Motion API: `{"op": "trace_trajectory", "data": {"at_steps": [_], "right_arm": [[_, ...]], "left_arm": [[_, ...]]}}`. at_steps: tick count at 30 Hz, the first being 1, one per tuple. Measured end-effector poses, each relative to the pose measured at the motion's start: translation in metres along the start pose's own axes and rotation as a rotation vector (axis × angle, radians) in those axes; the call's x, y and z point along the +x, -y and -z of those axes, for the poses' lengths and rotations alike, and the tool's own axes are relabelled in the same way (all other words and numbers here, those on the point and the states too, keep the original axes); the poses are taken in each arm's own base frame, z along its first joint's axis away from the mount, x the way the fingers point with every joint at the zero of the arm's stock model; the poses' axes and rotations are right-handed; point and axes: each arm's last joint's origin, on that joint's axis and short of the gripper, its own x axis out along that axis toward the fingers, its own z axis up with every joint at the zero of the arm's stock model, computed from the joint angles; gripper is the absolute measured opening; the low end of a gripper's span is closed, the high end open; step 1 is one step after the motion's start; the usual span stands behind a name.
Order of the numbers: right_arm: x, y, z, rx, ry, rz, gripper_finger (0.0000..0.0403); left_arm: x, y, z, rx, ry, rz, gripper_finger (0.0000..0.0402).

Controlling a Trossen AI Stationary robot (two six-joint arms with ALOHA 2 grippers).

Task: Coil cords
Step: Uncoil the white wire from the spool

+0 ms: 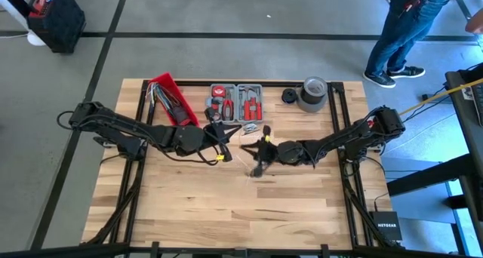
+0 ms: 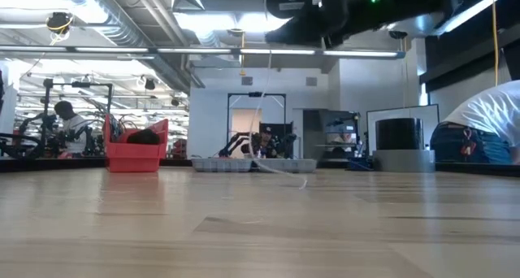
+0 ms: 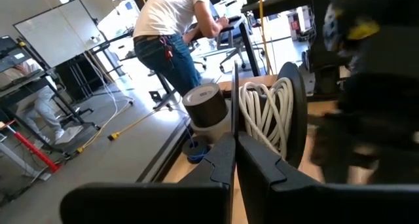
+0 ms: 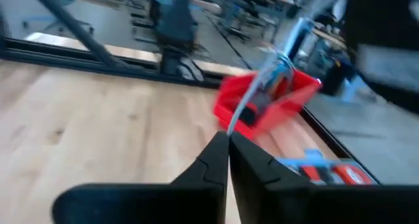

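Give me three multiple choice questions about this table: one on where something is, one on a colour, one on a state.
1. Where does the red bin stand in the high view?
A. left of the tray
B. right of the tray
C. on the floor

2. What colour is the cord in the right hand?
A. yellow
B. black
C. white

3. How do the left hand and the right hand stand?
A. wide open
B. shut, the left on the spool, the right on the cord
C. half open, holding nothing

Answers:
1 A, the bin sits beside the tray's left end.
2 C, a white strand rises from the fingertips.
3 B, the left wrist view shows the fingers closed on the spool's rim, the right one on a thin strand.
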Motion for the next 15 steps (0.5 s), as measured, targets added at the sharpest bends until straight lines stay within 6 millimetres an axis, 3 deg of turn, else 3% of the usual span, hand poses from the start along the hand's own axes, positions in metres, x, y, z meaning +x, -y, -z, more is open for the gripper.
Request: {"op": "trace_trajectory", "data": {"at_steps": [6,10,15], "right_arm": [[-0.009,-0.024,-0.024,-0.152,0.062,-0.022,0.0005],[-0.030,-0.036,-0.043,-0.276,0.066,0.142,0.0009],[-0.061,-0.032,-0.065,-0.362,0.011,0.366,0.0004]], "left_arm": [[0.000,0.000,0.002,0.018,-0.019,0.002,0.0005],[0.001,0.000,0.004,0.028,-0.031,0.003,0.0005],[0.001,0.000,0.006,0.042,-0.046,0.007,0.0005]]}}
